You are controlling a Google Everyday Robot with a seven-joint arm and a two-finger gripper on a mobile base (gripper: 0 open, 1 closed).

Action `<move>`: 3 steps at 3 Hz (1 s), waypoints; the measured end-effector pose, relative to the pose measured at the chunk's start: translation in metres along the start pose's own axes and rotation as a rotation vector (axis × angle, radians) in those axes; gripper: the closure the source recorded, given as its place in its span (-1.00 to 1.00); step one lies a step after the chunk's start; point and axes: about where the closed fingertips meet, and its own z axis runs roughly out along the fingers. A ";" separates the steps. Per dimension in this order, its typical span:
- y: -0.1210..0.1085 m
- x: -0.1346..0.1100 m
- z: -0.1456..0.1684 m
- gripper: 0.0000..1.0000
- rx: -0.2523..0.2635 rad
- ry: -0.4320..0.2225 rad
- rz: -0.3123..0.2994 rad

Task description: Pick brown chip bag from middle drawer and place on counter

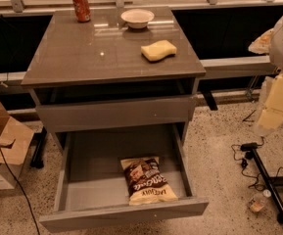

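Note:
The brown chip bag (pixel 148 179) lies flat in the open middle drawer (pixel 82 180), near its front right, with pale yellow ends and white lettering. The drawer is pulled far out from the grey cabinet. The counter (pixel 82 53) is the glossy grey-brown top above. My gripper (pixel 273 109) hangs at the right edge of the view, beside the cabinet and well to the right of the drawer. It is above floor level, apart from the bag, and holds nothing that I can see.
On the counter stand a red soda can (pixel 81 6), a white bowl (pixel 137 18) and a yellow sponge (pixel 158 50). A closed drawer front (pixel 114 112) sits above the open drawer. A cardboard box (pixel 1 146) is on the floor at left. Cables and a black stand leg (pixel 266 180) are at right.

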 end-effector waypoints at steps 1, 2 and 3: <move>0.000 0.000 0.000 -1.00 0.000 0.000 0.000; 0.000 -0.011 0.030 -1.00 -0.038 -0.058 -0.017; -0.003 -0.015 0.084 -1.00 -0.093 -0.137 -0.013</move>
